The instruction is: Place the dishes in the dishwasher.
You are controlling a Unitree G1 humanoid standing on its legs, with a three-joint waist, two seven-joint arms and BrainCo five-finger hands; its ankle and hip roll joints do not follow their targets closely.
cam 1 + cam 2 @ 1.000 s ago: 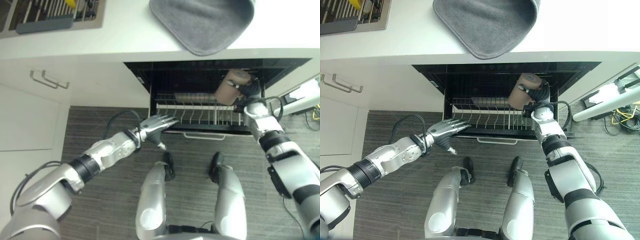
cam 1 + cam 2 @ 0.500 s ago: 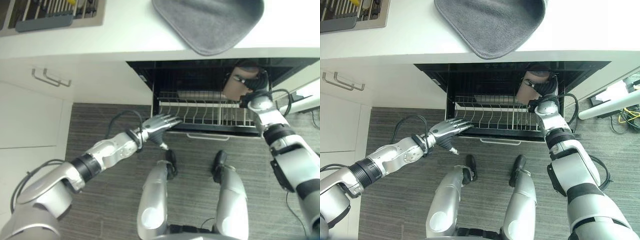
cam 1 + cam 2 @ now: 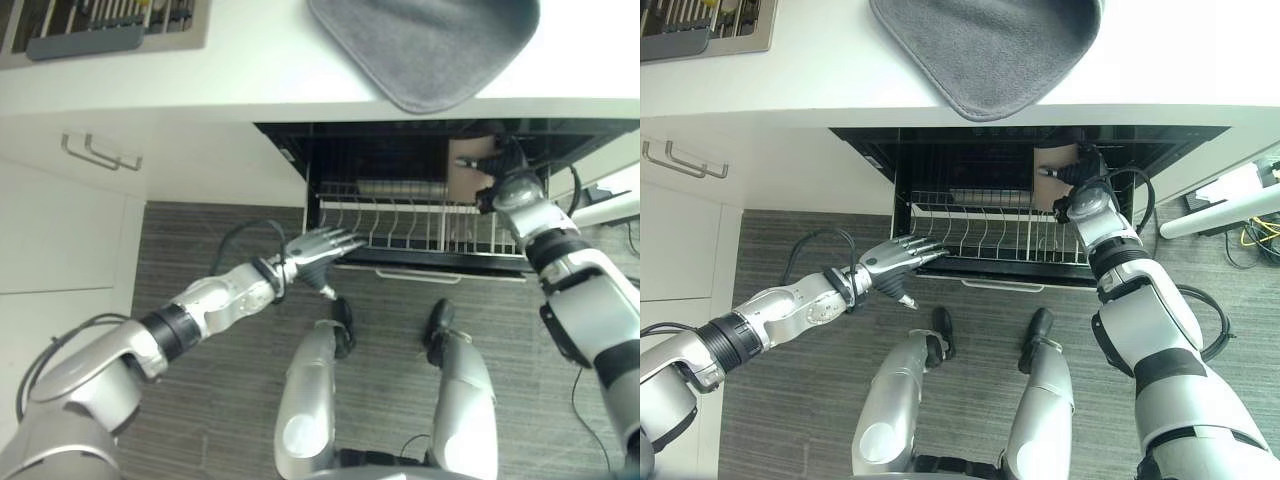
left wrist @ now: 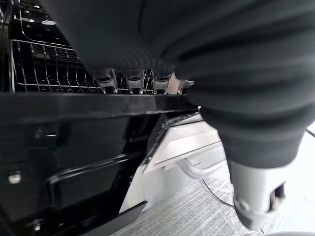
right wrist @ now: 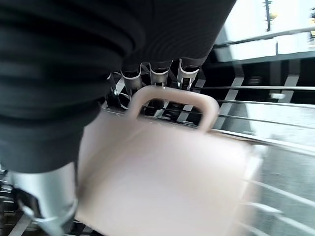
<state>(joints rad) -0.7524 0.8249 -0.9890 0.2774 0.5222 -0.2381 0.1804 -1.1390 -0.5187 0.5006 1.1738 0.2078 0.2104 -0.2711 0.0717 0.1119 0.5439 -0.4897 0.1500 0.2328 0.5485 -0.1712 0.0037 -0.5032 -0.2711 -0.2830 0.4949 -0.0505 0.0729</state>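
Mug [image 3: 466,172]: your right hand [image 3: 497,180] has its fingers opened, letting go of it, over the rack's [image 3: 400,222] right side
Left hand [image 3: 313,250]: fingers straight, at the rack's near left edge
Bench [image 3: 250,70]: grey mat [image 3: 425,45]

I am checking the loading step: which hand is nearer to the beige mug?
Right. The right hand is letting go of the beige mug in the dishwasher rack; the left hand is at the rack's front edge, apart.
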